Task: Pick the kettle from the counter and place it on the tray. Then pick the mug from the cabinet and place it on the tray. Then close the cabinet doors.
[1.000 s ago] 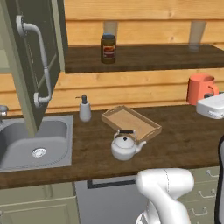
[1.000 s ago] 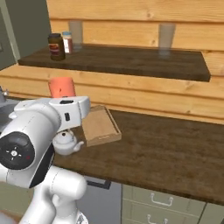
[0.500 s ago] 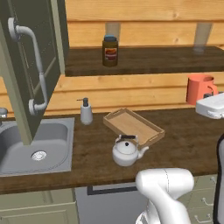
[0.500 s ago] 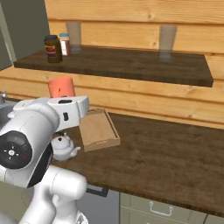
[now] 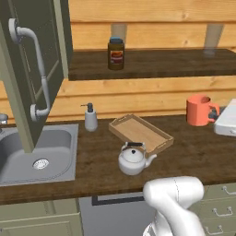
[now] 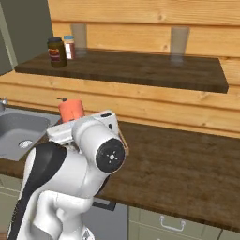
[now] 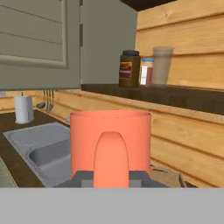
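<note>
The orange-red mug (image 7: pixel 110 142), a plain cylinder with its thick handle facing the hand camera, is pinched in the gripper (image 7: pixel 111 181), whose fingers are pressed in close on it. In the left base view the mug (image 5: pixel 200 110) hangs above the right end of the counter (image 5: pixel 198 156). The squat white kettle (image 5: pixel 132 158) with its black handle stands near the counter's front edge, just beside the near corner of the light-wood tray (image 5: pixel 156 144), not on it.
</note>
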